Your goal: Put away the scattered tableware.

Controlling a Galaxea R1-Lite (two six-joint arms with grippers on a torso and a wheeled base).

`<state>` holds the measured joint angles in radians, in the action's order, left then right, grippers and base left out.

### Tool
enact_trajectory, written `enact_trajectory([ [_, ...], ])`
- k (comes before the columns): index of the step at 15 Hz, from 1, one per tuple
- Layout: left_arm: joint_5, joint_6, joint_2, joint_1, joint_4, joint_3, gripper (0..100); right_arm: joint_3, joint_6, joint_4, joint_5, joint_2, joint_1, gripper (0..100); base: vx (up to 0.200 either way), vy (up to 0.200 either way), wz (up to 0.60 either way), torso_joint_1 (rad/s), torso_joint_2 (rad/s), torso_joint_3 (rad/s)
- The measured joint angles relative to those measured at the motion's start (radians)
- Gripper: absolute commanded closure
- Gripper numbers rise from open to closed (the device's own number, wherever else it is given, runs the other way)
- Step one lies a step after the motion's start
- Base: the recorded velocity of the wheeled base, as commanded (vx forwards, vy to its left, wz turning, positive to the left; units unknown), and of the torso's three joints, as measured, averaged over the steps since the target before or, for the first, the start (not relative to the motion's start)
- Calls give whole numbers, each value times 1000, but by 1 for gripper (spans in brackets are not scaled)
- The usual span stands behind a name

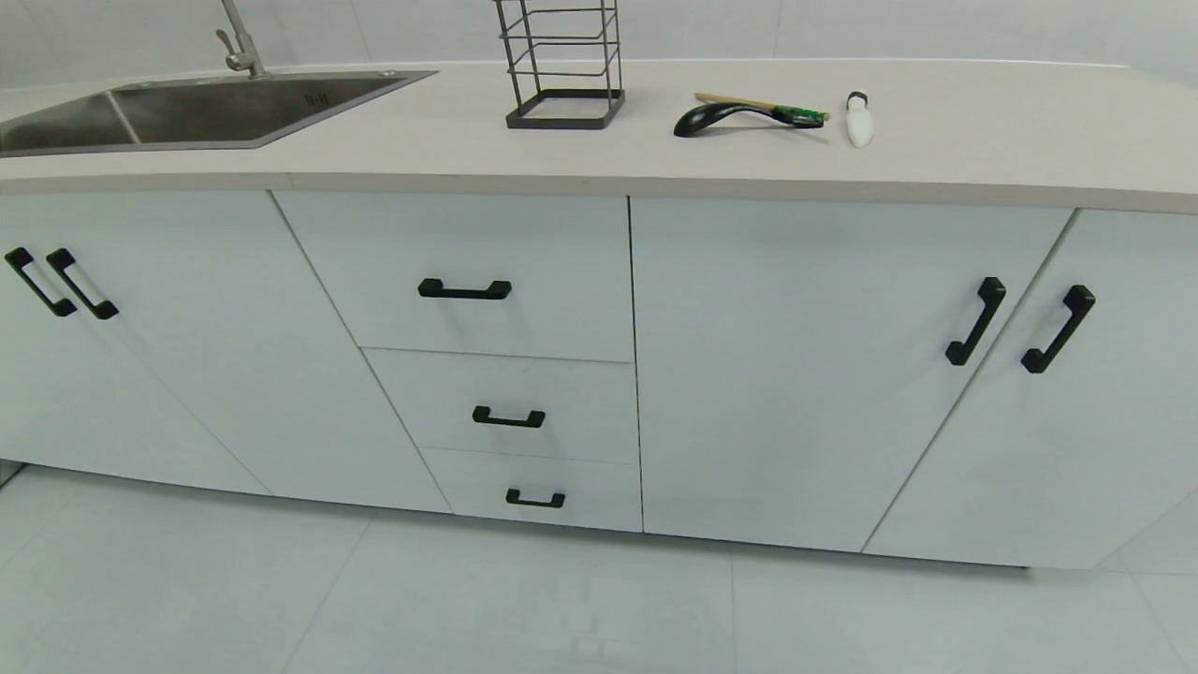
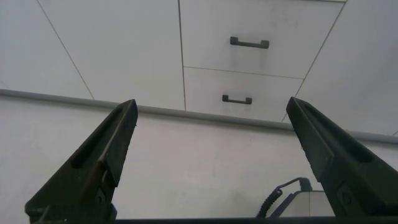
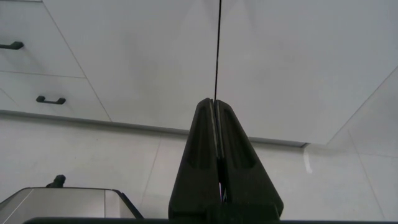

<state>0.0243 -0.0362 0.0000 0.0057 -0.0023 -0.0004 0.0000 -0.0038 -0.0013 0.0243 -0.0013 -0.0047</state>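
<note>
While left pincer (image 2: 211, 107) gapes empty and right pincer (image 3: 215, 111) sits shut — curved black spoon (image 1: 719, 117) lies on counter (image 1: 374, 150).

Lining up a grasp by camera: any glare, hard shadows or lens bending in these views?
Head view: even light, no glare on the countertop, only a soft shadow under the black spoon; cabinet seams lean outward toward the frame's sides. Both wrist views: flat light, no glare.

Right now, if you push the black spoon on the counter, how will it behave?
The black spoon looks rigid and, being slim, probably light. With its rounded bowl down and handle arched, it may rock or pivot rather than slide.
</note>
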Motion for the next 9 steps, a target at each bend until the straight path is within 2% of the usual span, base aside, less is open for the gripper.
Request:
enact_trajectory([
  [7,-4,10,0,-7,-22,0,0,0,0,0,0,0,0,100,0,0,0,0,0,0],
  [9,-27,79,4,-7,-121,-38,0,0,0,0,0,0,0,100,0,0,0,0,0,0],
])
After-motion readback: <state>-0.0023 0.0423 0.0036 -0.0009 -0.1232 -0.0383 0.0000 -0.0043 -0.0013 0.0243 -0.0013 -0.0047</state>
